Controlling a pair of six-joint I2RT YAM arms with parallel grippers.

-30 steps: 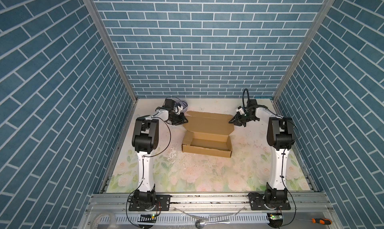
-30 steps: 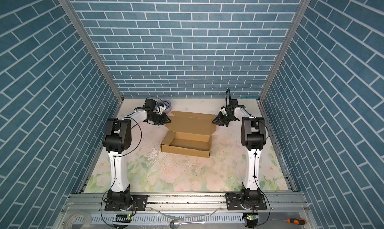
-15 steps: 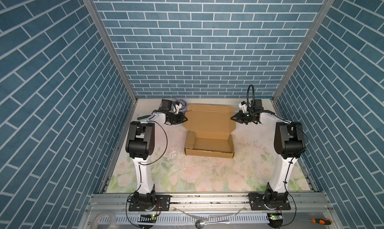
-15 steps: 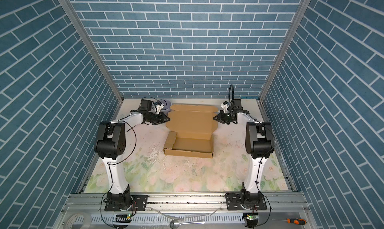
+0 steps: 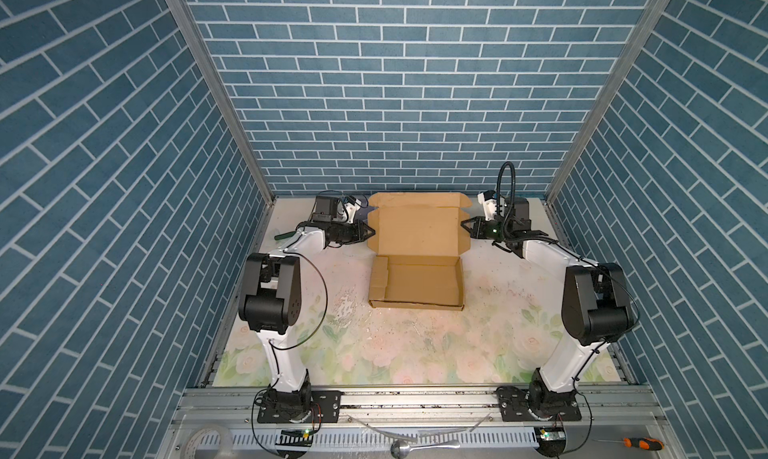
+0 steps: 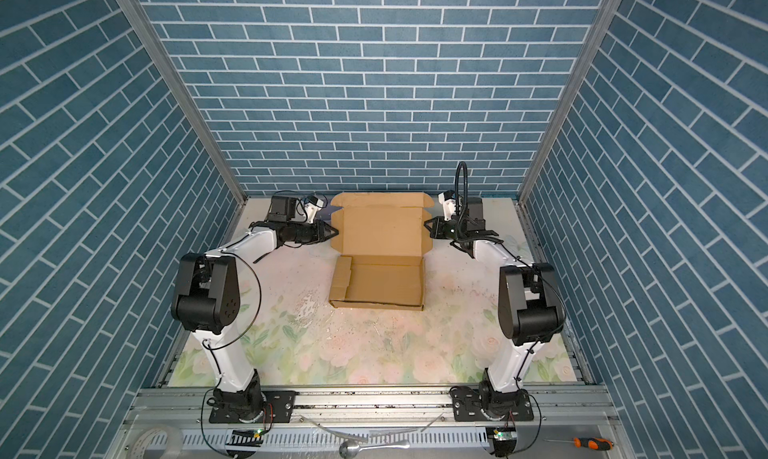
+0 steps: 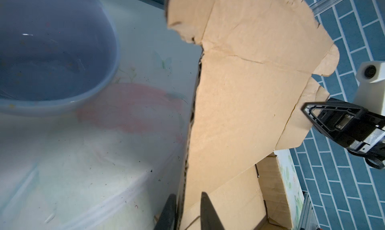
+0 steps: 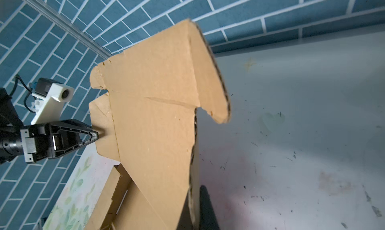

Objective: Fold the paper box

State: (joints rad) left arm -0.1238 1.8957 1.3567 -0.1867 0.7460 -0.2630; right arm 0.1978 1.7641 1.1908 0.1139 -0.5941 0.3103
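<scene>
**Top views.** Paper box [image 5: 419,284] [image 6: 384,284]: plain brown corrugated mailer on the floral table mat [image 5: 415,344], towards the rear wall, between the two arms.
- The tray part lies flat, with low walls up at the front and right. A creased flap is folded in along its left side.
- The lid panel stands up from the rear hinge, with an ear flap on each side and a narrow tuck strip along its top.
- The left gripper [image 5: 371,231] [image 6: 336,231] is at the lid's left edge and the right gripper [image 5: 463,225] [image 6: 426,224] at its right edge. Both tips meet the cardboard, but the jaws are too small here to read.

**Left wrist view.** The paper box [image 7: 239,114] is seen close, with its fluted cut edge, crease lines and a ragged notch.
- That edge runs between the two dark fingers of the left gripper [image 7: 187,199], which pinch it from either side.
- Shown plainly only here: the lilac cup [image 7: 52,51] on the mat behind the lid, near the cardboard but apart from it.
- The tip of the right gripper [image 7: 306,111] is on the far ear flap.

**Right wrist view.** The paper box [image 8: 156,124] shows a slanting crumple across the lid and a rounded ear flap curling outward.
- On the right gripper [image 8: 193,210], one finger lies against the outer face and its partner is mostly hidden behind the board. It appears clamped on the lid's edge.
- The left gripper [image 8: 94,135] is seen side-on, nipping the opposite ear flap.
- This view shows the mat behind the lid, which is speckled with dark marks.
</scene>
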